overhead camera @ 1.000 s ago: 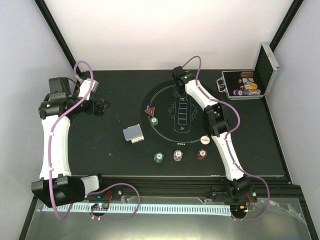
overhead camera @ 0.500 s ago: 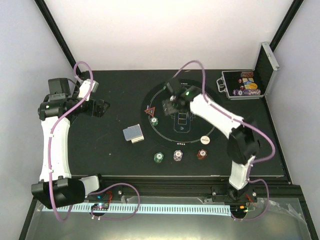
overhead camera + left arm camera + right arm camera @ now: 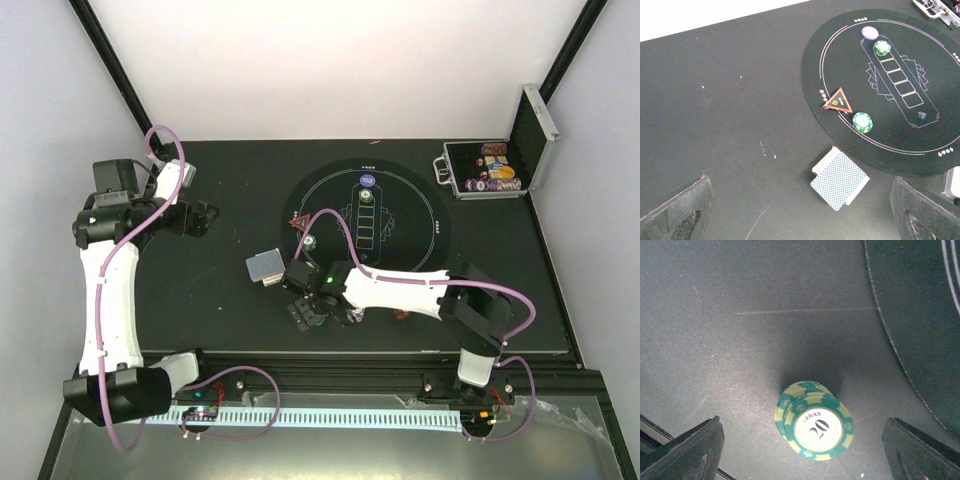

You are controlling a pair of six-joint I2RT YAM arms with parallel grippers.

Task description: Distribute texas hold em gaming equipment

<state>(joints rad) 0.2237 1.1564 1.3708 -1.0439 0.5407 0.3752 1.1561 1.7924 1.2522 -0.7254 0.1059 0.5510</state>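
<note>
Right tool [image 3: 303, 313], back from the upper end of the mat [image 3: 425, 200] where a green chip [image 3: 882, 48] is lying, is spreading wide over the green stack [image 3: 814, 426]; I am probably fetching another.

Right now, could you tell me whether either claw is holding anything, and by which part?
Nothing is held: the right claw is open above the green chip stack, the left claw open and empty.

Your right arm [image 3: 400, 292] lies low along the near edge of the round mat [image 3: 425, 215], with your right gripper [image 3: 303, 313] just off the mat's near-left rim, jaws spread wide. Your left arm [image 3: 105, 290] stands well left of the mat, and your left gripper [image 3: 203, 218] points toward it, jaws wide apart.
</note>
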